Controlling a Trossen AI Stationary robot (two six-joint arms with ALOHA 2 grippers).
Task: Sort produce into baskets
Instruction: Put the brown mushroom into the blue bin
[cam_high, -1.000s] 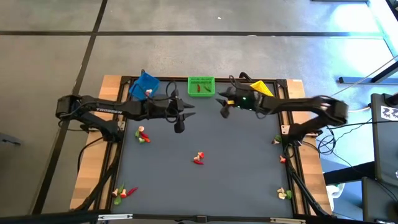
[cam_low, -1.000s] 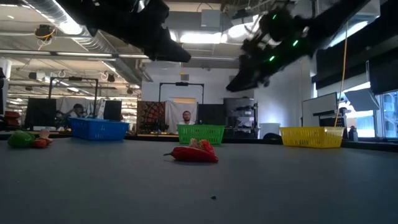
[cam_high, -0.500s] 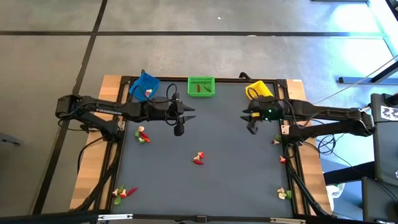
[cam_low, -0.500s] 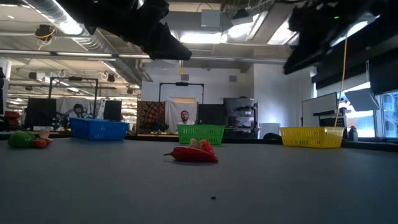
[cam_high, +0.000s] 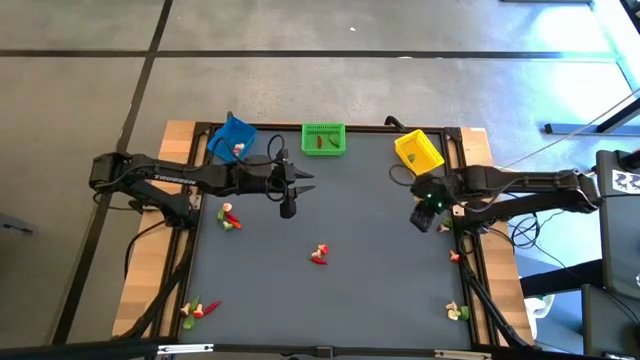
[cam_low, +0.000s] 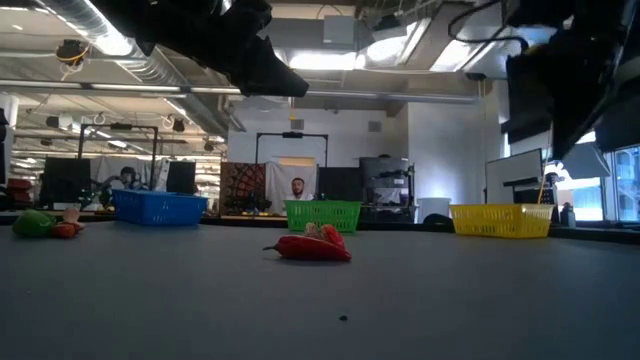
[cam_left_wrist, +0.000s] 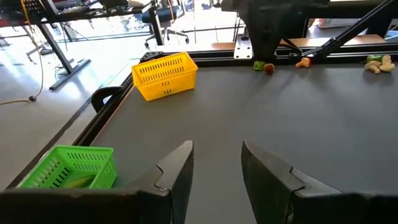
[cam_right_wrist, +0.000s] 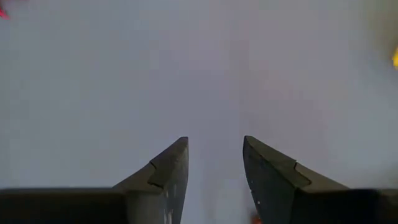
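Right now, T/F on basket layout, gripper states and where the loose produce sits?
1. The green basket stands between the blue basket and the yellow basket. True.
2. The left gripper grips a red piece. False: it is open and empty above the mat.
3. The right gripper is open, nothing between its fingers. True.
4. A red piece lies near the mat's middle. True.
5. The green basket is empty. False: pieces lie inside.

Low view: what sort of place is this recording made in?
Probably a large open lab or workshop rather than a home. Beyond the table with its baskets run exposed ceiling ducts and strip lights, desks with monitors, and a person sits far back.
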